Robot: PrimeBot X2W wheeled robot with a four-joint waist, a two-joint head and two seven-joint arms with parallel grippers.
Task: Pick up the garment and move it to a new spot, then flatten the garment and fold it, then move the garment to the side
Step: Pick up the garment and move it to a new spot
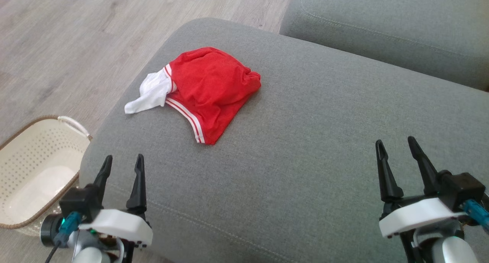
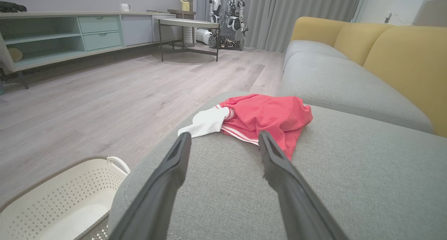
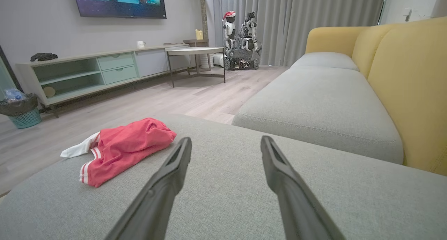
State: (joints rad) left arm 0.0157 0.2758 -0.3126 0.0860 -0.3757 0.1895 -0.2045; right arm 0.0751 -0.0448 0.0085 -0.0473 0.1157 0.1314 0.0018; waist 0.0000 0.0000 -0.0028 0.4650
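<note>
Beyond left gripper (image 1: 124, 156), crumpled garment (image 1: 208, 91)

- You are holding the left gripper (image 1: 124, 157) at the lower left of the frame, jaws standing wide apart, pointing up, empty.
- You are holding the right gripper (image 1: 395, 140) at the lower right, likewise spread, leaning slightly left.

Grey sofa cushion (image 1: 305, 148): crumpled red garment (image 1: 212, 89) on it.
</note>
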